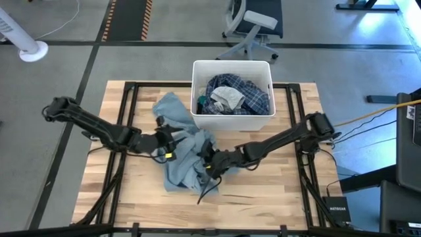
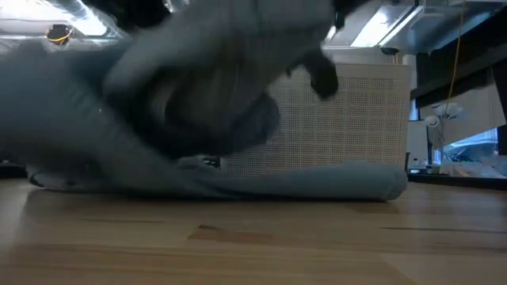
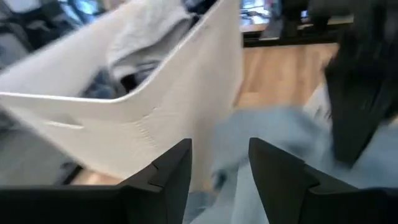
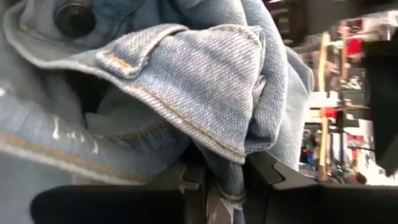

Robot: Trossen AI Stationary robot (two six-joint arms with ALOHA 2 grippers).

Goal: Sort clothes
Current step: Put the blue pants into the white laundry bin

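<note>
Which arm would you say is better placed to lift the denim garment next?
Right: its gripper is already pinched on a denim garment fold. The left gripper is open, holding nothing, facing the bin.

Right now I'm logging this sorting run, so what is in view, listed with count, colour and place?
Denim garment: one, light blue-grey, spread on the table in front of the bin, between the two grippers.
Clothes in the bin: a pile, count unclear, blue-and-white plaid with a whitish piece on top.
Bin: one, white, at the table's far middle.
Table: one, light wood.
Office chair: one, white and dark, on the floor beyond the table.
Fan: one, white, floor at far left.
Left gripper: open, over the garment.
Right gripper: shut on a fold of the denim garment.
</note>
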